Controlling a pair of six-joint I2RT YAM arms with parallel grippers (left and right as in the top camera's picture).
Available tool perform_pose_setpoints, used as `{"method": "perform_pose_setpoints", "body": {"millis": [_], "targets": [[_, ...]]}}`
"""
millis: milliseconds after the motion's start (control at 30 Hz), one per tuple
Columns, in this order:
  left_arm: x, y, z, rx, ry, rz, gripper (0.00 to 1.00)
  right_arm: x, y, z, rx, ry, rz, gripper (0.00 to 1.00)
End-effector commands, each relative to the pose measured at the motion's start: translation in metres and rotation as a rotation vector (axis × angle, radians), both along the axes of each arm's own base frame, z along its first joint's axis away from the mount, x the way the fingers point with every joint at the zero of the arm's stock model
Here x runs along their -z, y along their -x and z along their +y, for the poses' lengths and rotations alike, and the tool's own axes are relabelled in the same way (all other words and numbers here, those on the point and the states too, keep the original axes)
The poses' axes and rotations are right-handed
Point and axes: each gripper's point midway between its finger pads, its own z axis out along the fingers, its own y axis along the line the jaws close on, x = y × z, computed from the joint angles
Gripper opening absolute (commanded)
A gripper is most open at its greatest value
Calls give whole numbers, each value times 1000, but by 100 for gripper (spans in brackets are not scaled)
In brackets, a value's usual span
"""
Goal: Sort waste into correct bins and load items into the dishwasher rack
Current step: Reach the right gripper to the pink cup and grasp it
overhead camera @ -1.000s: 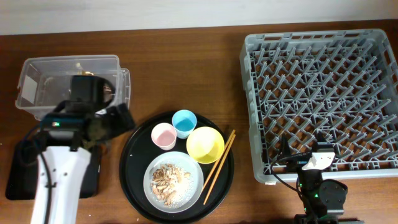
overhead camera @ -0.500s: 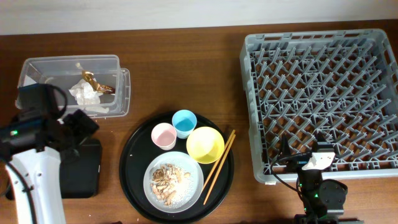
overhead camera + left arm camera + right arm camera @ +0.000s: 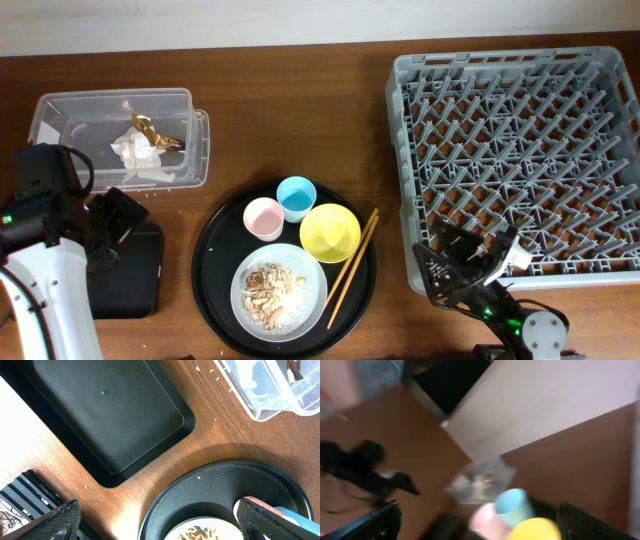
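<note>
Crumpled white paper with a gold-brown scrap (image 3: pixel 142 145) lies in the clear box (image 3: pixel 60 120). My left gripper (image 3: pixel 118 222) is open and empty over the shallow black tray (image 3: pixel 130 285), which fills the upper left of the left wrist view (image 3: pixel 107 415). The pink cup (image 3: pixel 263 218), blue cup (image 3: pixel 296 197), yellow bowl (image 3: pixel 330 232), chopsticks (image 3: pixel 352 262) and the plate (image 3: pixel 312 298) with food scraps (image 3: pixel 268 285) sit on the round black tray (image 3: pixel 215 250). My right gripper (image 3: pixel 462 262) is open and empty at the front left corner of the grey rack (image 3: pixel 520 150). Its blurred wrist view shows the blue cup (image 3: pixel 512 502).
The left wrist view shows the clear box's corner (image 3: pixel 265 390) and the round tray's rim (image 3: pixel 225 472). The right wrist view also shows the pink cup (image 3: pixel 487 517), the yellow bowl (image 3: pixel 535 530) and the clear box (image 3: pixel 480 480). Bare wood lies between the round tray and the rack.
My left arm has moved from over the clear box down to the shallow black tray, leaving the paper in the box. My right gripper has swung up and left towards the round tray.
</note>
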Motion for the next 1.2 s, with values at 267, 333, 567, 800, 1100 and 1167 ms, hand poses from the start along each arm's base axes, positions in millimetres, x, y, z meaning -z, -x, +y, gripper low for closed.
{"method": "perform_pose_setpoints", "body": {"millis": [267, 333, 567, 800, 1100, 1167], "targets": [[-6, -3, 1, -14, 3, -21, 99, -63, 33, 15, -192, -211, 6, 99], [-6, -3, 1, -14, 3, -21, 99, -82, 36, 15, -181, -162, -53, 99], [-6, -3, 1, -14, 3, -21, 99, -141, -15, 18, -159, 43, -15, 99], [-6, -3, 1, -14, 3, -21, 99, -157, -67, 85, -263, 166, -2, 99], [-6, -3, 1, -14, 3, -21, 99, -69, -84, 232, -234, 979, 241, 99], [-6, -3, 1, -14, 3, -21, 99, -46, -79, 256, -225, 1129, 274, 99]]}}
